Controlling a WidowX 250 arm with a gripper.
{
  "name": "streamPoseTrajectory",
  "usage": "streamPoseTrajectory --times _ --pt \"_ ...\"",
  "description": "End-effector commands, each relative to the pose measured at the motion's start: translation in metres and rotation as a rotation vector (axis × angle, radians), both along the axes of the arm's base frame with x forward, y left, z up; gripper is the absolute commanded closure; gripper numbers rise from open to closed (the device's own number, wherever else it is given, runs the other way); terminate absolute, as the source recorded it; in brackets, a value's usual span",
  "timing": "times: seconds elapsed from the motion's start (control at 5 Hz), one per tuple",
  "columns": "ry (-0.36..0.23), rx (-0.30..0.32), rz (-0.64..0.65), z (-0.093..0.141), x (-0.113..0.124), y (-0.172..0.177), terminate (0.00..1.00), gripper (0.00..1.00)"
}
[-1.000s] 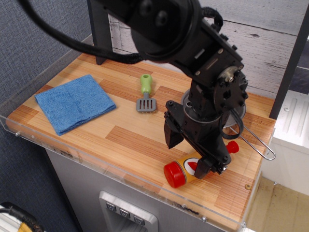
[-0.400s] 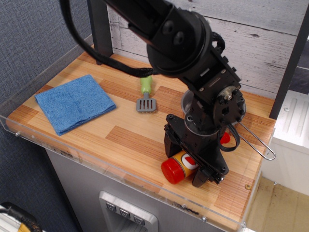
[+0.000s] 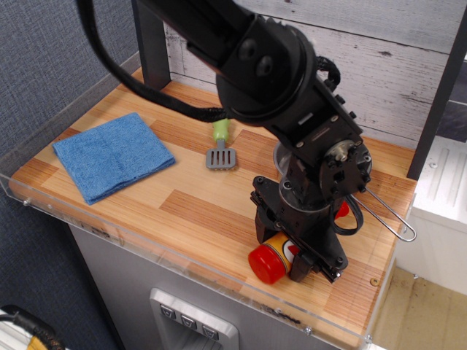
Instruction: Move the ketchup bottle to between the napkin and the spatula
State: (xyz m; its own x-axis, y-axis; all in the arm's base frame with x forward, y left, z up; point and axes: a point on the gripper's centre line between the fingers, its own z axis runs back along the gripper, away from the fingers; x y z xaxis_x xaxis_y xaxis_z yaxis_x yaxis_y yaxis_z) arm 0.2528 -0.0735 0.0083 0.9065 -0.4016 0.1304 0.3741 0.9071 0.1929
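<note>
The ketchup bottle (image 3: 271, 262) lies on its side near the front right of the wooden tabletop, its red base toward the front edge and its cap (image 3: 340, 211) pointing back right. My gripper (image 3: 290, 246) is down over the bottle's middle, with one black finger on each side pressed against the label. The bottle still rests on the table. The blue napkin (image 3: 113, 154) lies flat at the left. The spatula (image 3: 221, 152), with a green handle and a grey slotted blade, lies in the middle, right of the napkin. Bare wood separates them.
A steel pan is mostly hidden behind my arm at the right; its wire handle (image 3: 387, 216) sticks out toward the right edge. A clear plastic rim (image 3: 146, 244) runs along the table's front. A dark post (image 3: 149, 51) stands at the back left.
My gripper has come down over the bottle and its fingers have drawn in against it. The bottle has turned slightly, its cap swinging back toward the pan.
</note>
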Motion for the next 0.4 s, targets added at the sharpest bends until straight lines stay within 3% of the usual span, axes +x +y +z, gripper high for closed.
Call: streamPoseTrajectory --times 0.0,0.2 --pt "-0.024 -0.020 -0.021 0.026 -0.005 -0.001 0.00 1.00" --pt "-0.119 -0.018 -0.032 0.074 -0.001 -0.010 0.00 1.00"
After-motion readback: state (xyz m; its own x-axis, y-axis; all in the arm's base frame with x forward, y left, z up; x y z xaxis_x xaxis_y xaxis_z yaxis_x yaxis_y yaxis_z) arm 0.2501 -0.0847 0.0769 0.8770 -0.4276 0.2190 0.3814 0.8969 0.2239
